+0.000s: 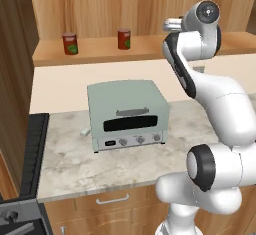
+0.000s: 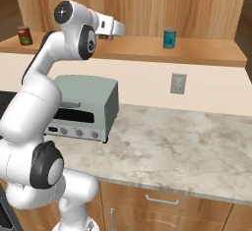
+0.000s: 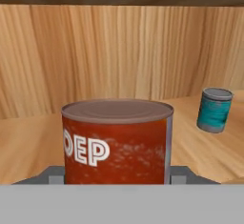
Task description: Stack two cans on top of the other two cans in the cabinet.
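Note:
In the hand view a red can [image 3: 116, 142] with white lettering stands close up between the two fingertips of my gripper [image 3: 116, 176], which press its sides; its base is hidden. The teal-blue can [image 3: 214, 109] [image 2: 170, 38] stands farther back to the right on the cabinet [image 3: 28, 142] shelf. Two more red cans [image 1: 70, 43] [image 1: 124, 38] with green patches stand upright on the shelf [image 1: 100, 51] to the left of my hand [image 1: 172, 26]. In the right base view my hand [image 2: 115, 28] is raised to shelf height and partly covers a red can [image 2: 105, 37].
A pale green toaster oven [image 1: 127, 114] sits on the marble counter [image 2: 172, 146] under the shelf. A wall outlet [image 2: 177, 83] is on the backsplash. A dark stove [image 1: 32, 149] borders the counter's left end, and drawers with metal handles [image 2: 162, 200] run below.

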{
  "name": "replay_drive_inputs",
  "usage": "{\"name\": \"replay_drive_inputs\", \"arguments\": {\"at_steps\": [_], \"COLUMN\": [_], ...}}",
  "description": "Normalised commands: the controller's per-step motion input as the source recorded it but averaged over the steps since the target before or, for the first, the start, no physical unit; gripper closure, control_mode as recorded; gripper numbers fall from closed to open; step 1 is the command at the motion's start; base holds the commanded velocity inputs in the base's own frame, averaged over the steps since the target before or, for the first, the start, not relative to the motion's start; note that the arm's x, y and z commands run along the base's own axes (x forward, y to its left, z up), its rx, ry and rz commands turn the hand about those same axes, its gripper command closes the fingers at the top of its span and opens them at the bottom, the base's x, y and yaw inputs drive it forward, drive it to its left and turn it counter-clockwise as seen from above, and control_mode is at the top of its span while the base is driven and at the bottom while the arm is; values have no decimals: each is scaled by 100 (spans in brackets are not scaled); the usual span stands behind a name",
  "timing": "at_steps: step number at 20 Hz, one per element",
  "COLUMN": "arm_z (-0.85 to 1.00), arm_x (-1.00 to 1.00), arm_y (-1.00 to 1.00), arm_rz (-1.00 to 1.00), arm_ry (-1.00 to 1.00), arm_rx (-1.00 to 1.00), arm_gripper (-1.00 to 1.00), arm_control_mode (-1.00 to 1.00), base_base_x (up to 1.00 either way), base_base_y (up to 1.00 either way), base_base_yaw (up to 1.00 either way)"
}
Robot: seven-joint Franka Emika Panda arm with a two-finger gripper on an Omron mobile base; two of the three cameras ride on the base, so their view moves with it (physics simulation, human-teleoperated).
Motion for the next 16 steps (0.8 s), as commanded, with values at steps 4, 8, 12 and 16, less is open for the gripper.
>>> {"name": "replay_drive_inputs", "arguments": {"at_steps": [4, 8, 12, 16], "arm_z": [19, 19, 9, 7], "arm_x": [-33, -28, -24, -9], "arm_y": [-11, -10, -18, -20], "arm_rz": [-9, -10, -11, -5], "arm_ry": [-9, -8, -10, -13], "arm_rx": [0, 0, -1, -3], "arm_gripper": [100, 100, 100, 100], "arm_control_mode": [-100, -100, -100, -100], "base_base_x": [0, 0, 0, 0], "base_base_y": [0, 0, 0, 0], "base_base_yaw": [0, 0, 0, 0]}}
